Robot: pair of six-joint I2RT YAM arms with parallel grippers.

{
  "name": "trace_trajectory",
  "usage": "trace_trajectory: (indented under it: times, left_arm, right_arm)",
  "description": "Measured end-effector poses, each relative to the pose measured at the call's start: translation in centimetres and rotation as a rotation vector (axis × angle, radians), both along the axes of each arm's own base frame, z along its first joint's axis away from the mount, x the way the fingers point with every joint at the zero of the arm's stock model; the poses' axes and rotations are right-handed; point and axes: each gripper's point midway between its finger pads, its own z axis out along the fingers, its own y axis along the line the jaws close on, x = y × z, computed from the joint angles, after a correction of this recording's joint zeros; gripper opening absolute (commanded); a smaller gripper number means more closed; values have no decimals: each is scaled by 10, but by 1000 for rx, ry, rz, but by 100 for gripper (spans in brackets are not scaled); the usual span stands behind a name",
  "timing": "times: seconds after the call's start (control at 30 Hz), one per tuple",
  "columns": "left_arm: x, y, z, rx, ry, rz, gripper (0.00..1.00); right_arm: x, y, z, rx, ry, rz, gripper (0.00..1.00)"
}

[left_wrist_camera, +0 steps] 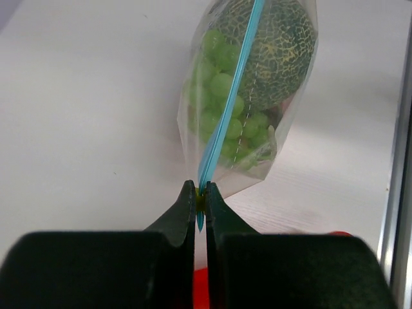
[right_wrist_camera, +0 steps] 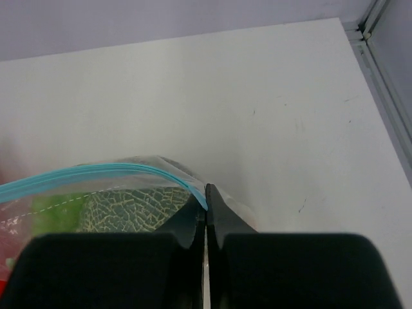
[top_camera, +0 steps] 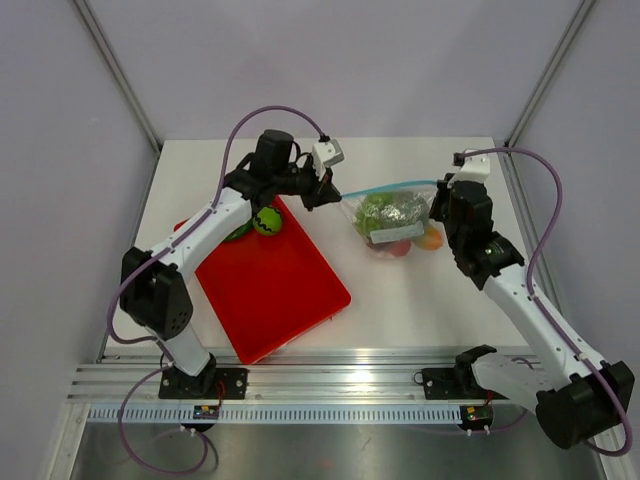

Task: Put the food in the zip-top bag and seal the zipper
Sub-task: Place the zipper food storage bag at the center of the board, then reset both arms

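Note:
The clear zip-top bag (top_camera: pixel 393 222) hangs stretched between both grippers over the table's back middle. It holds the netted melon (top_camera: pixel 405 210), green grapes (top_camera: pixel 372 212), a red fruit (top_camera: pixel 399 248) and an orange fruit (top_camera: pixel 432 239). The light blue zipper (top_camera: pixel 385 187) runs taut along its top edge. My left gripper (top_camera: pixel 336 196) is shut on the zipper's left end (left_wrist_camera: pixel 228 109), with grapes (left_wrist_camera: pixel 215 96) and melon (left_wrist_camera: pixel 270 45) just beyond. My right gripper (top_camera: pixel 441 189) is shut on the zipper's right end (right_wrist_camera: pixel 96 172), above the melon (right_wrist_camera: pixel 129 209).
A flat red tray (top_camera: pixel 275 290) lies at the left under my left arm. A round green toy (top_camera: pixel 267 221) sits on its far corner and another green piece (top_camera: pixel 238 233) shows under the arm. A metal rail (top_camera: pixel 330 385) runs along the near edge.

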Motion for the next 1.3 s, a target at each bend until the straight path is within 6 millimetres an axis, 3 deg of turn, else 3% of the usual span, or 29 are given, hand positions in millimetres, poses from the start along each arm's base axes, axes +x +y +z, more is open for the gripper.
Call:
trace_trajectory:
  times: [0.1,0.2,0.23,0.27,0.33,0.37,0.47,0.53,0.63,0.73,0.93,1.03,1.13,1.3]
  left_arm:
    - [20,-10,25,-25,-61,8,0]
    - [30,-13,50,-50,-123,19,1]
    - [31,-13,57,-58,-139,19,9]
    - [30,-13,60,-64,-149,17,53]
    - [26,-13,64,-76,-156,5,71]
    - [20,-10,61,-80,-148,-1,95]
    - [-2,1,39,-73,-85,-2,96]
    - [-17,9,22,-52,-37,1,97]
    - [-29,17,13,-36,5,19,97]
    - [-35,23,28,-52,2,56,97]
    - [-51,42,81,-159,-60,180,97]
    - [-56,57,85,-203,-54,285,97]
    - [-54,70,68,-202,-10,398,98]
    - [-50,92,19,-135,91,578,97]
  right_arm:
    - [19,-9,22,6,-50,-26,0]
    - [25,-12,48,9,-115,-33,1]
    - [25,-12,52,10,-130,-34,4]
    - [25,-13,57,15,-146,-34,20]
    - [20,-15,56,27,-161,-40,53]
    - [15,-18,51,36,-161,-45,75]
    - [-10,-26,22,61,-133,-58,92]
    - [-29,-32,1,75,-97,-65,94]
    - [-51,-38,-6,94,-78,-76,99]
    - [-68,-47,7,113,-110,-98,99]
    - [-87,-66,45,138,-99,-201,100]
    - [-91,-74,41,160,-13,-285,100]
    - [-94,-74,18,178,117,-349,99]
    - [-101,-72,-22,206,276,-425,100]
